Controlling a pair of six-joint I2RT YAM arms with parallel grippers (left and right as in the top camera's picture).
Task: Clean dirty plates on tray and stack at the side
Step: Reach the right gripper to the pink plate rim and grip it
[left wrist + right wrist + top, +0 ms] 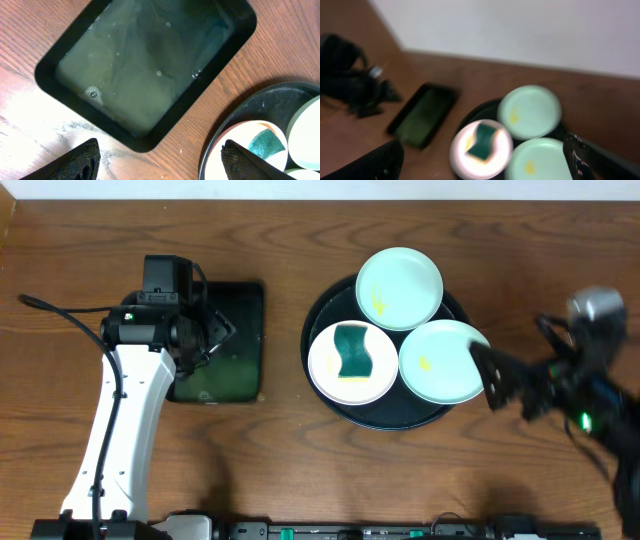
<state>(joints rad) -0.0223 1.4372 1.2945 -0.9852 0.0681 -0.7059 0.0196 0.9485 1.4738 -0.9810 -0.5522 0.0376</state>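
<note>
Overhead: your round black tray point(385, 418) sits right of centre on the wooden counter point(100, 240), with all three plates on it. The white plate point(325, 365) is at the tray's lower left and has a green sponge point(352, 352) lying flat on it. One mint plate point(400, 288) is at the top, overhanging the tray rim, with a yellow smear left of its centre. The second mint plate point(440, 362) is at the lower right, also over the rim, with a small yellow smear near its middle. The plates lie close side by side; none is stacked. The left hand point(210, 335) hangs over the rectangular dark-green tray point(240, 350) at the left of the frame. Its wrist view shows that tray holding murky water with a few bubbles. Both fingers are wide apart at the bottom corners of that view, with nothing between them. The right hand point(500, 385) is at the right of the frame, motion-blurred, and one dark finger overlaps the right edge of the lower-right mint plate. You can't tell from here whether it touches. Its wrist view is blurred too, but the fingers stand spread wide and grip nothing.
</note>
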